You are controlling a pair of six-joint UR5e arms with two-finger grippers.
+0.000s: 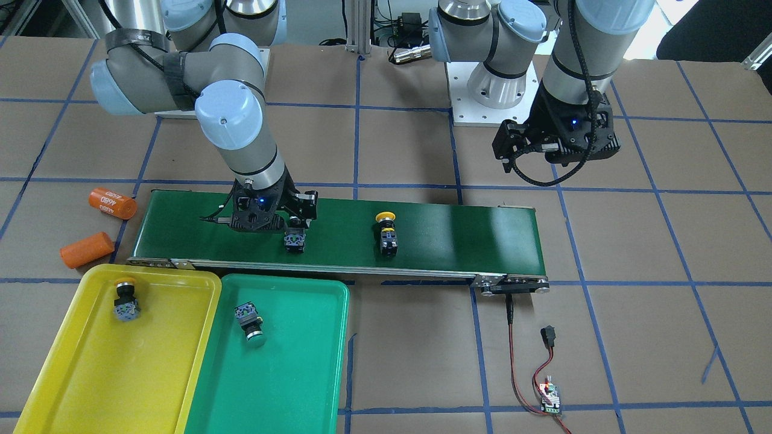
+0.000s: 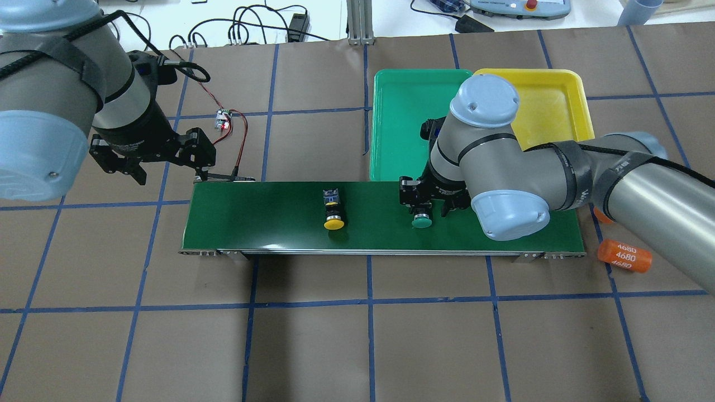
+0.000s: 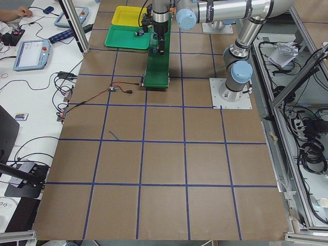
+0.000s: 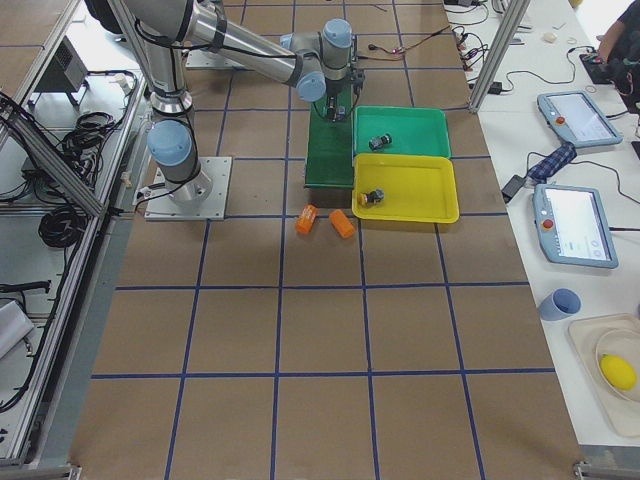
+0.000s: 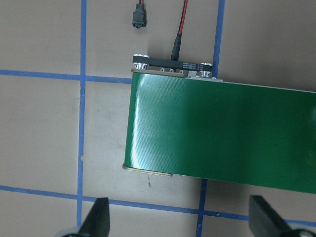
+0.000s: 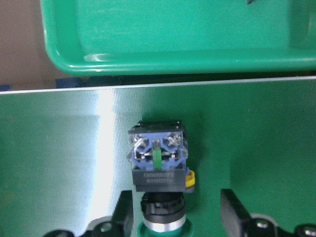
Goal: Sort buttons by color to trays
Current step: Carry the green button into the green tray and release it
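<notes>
On belt (image 2: 268,223), right gripper (image 6: 177,217) straddles green button (image 6: 158,158)

Glossy plastic trays (image 1: 211,289); sheeny green belt (image 1: 458,235).

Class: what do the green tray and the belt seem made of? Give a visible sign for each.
The green tray looks like glossy moulded plastic: its rounded rim carries bright highlights. The belt is probably rubber or coated fabric, satin: fine ribbing, soft glare.
</notes>
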